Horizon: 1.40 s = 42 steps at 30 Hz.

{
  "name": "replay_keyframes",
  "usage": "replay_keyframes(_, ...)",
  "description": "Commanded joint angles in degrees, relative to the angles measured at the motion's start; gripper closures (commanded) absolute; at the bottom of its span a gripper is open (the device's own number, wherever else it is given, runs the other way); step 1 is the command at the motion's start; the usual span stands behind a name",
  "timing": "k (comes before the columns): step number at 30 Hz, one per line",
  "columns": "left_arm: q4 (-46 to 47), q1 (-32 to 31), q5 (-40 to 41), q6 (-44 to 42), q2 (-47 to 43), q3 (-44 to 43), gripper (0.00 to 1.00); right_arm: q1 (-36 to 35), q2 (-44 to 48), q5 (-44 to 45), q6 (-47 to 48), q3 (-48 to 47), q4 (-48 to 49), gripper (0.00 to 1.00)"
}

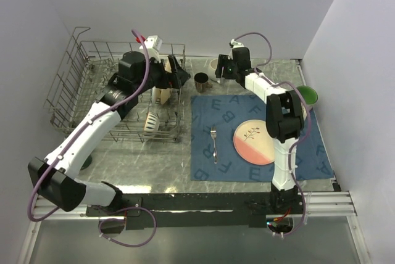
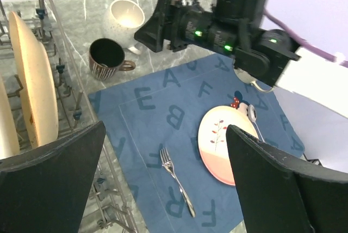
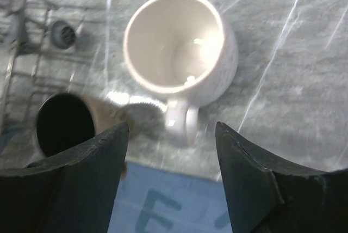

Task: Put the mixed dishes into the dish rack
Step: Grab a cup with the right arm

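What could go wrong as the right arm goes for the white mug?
The right gripper hangs open near the handle of the white mug. The dark mug sits close beside it, so one finger might bump it. A pinch on the handle alone could let the mug swing or slip.

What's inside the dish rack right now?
Upright tan plates and a pale dish near the front; the left arm hides the dish rack's middle.

Bright, even light from above leaves only soft shadows on the marble table (image 1: 154, 165), glare shines inside the white mug (image 3: 174, 42), and the right wrist view is smeared with blur.
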<state>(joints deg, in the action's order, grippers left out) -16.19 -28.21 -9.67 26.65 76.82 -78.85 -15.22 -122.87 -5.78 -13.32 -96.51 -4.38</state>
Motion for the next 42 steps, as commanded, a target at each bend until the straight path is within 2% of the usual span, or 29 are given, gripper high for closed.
replay_keyframes(1,0.19,-0.18,1.67,-0.11,-3.95,0.89,0.01,0.11,-3.25,1.92,0.75,-5.26,-3.35,0.28)
replay_keyframes(5,-0.16,-0.18,2.20,0.24,-5.01,1.51,0.01,0.11,-4.22,1.12,0.23,-6.67,-4.40,0.33)
replay_keyframes(11,-0.25,-0.18,2.99,0.85,-6.06,2.21,0.01,0.02,-6.41,1.56,0.23,-11.06,-8.36,0.35)
replay_keyframes(17,-1.04,-0.18,3.17,0.86,-5.98,1.95,0.01,-0.16,-10.81,-0.11,-0.39,-18.88,-13.01,0.45)
replay_keyframes(21,-1.22,-0.18,4.04,0.59,-6.76,2.55,0.01,-0.25,-11.96,0.24,-0.48,-20.65,-15.48,0.45)
replay_keyframes(30,-0.34,-0.18,5.10,0.94,-8.61,5.02,0.01,-0.51,-7.73,0.95,-0.83,-13.97,-15.04,0.40)
replay_keyframes(34,-0.60,-0.18,4.66,0.85,-8.26,4.67,0.01,-0.60,-11.16,1.12,-1.09,-20.36,-17.41,0.42)
replay_keyframes(42,-1.22,-0.18,4.66,1.12,-9.66,5.46,0.01,-1.12,-13.79,-0.37,-2.23,-23.28,-16.27,0.43)
